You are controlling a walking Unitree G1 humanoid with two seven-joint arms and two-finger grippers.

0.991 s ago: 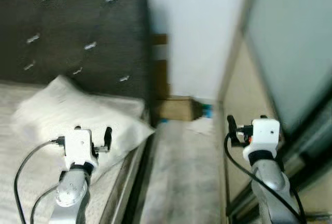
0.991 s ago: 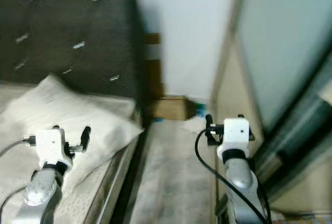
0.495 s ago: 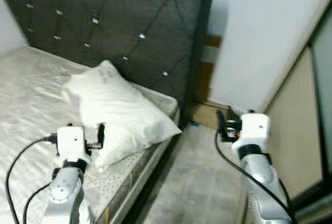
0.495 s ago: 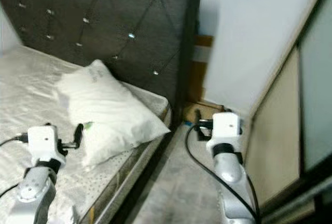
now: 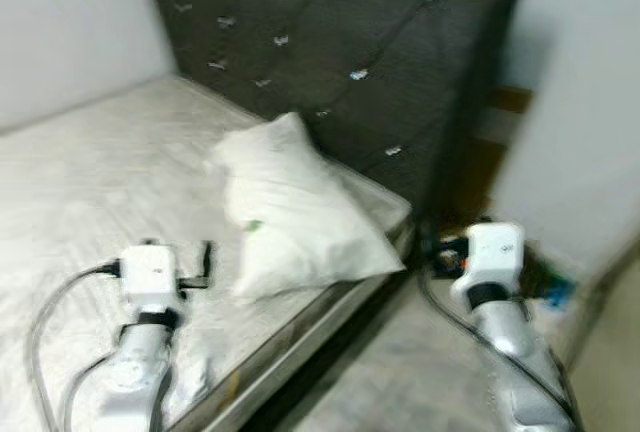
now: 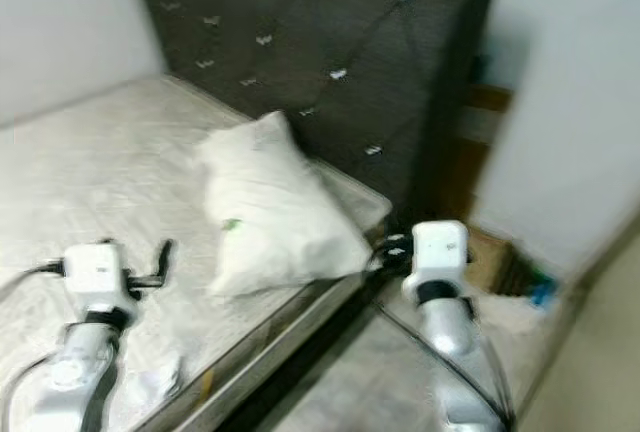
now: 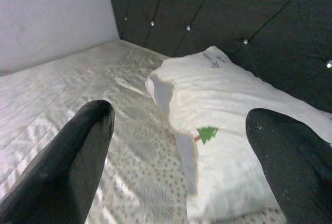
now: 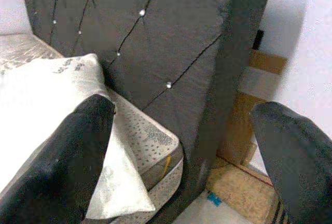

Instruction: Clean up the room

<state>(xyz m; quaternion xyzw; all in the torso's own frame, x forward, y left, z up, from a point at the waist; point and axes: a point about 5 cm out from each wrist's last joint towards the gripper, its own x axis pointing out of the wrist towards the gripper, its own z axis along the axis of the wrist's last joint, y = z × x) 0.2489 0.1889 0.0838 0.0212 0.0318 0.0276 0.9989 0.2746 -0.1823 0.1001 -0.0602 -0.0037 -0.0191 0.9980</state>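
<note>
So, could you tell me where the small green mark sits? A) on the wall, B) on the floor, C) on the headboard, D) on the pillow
D: in the left wrist view the green mark is printed on the white pillow lying on the mattress before the dark headboard.

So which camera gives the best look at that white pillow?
The left wrist view: the pillow is sharp there, green tree mark visible. Both eye views show it whole but blurred; the right wrist view catches one end.
</note>
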